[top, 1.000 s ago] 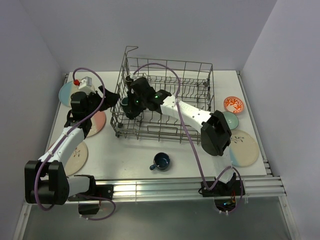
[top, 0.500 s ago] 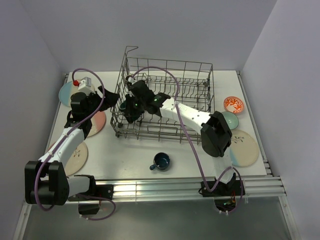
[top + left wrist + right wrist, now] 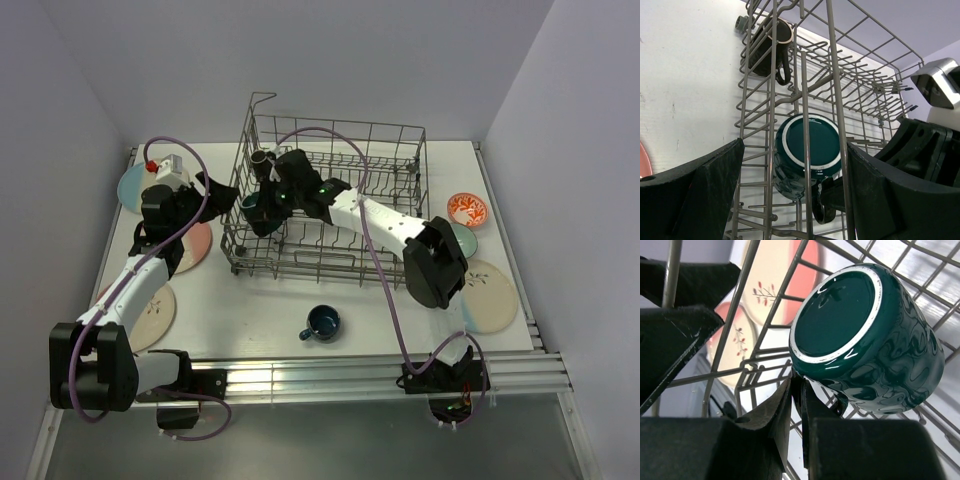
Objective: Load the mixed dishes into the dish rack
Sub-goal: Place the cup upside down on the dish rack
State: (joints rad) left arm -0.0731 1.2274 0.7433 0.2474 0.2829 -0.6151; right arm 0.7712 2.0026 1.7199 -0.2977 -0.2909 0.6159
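Note:
The grey wire dish rack (image 3: 380,125) stands mid-table. My right gripper (image 3: 264,208) reaches inside its left end, shut on the handle of a teal mug (image 3: 251,204). In the right wrist view the mug (image 3: 875,335) lies tilted with its base toward the camera, and the fingers (image 3: 785,405) pinch the handle. My left gripper (image 3: 220,192) hangs open just outside the rack's left wall. In its view the teal mug (image 3: 807,147) shows behind the wires (image 3: 832,75). A dark mug (image 3: 769,47) lies in the rack's back left corner.
Three plates lie left of the rack: light blue (image 3: 128,186), pink (image 3: 197,246) and cream (image 3: 158,308). A dark blue mug (image 3: 323,322) stands in front of the rack. At the right are an orange-red bowl (image 3: 467,209), a pale green bowl (image 3: 464,240) and another plate (image 3: 492,296).
My right gripper has closed further on the teal mug's handle and shifted slightly toward the back of the rack. The left arm has not moved.

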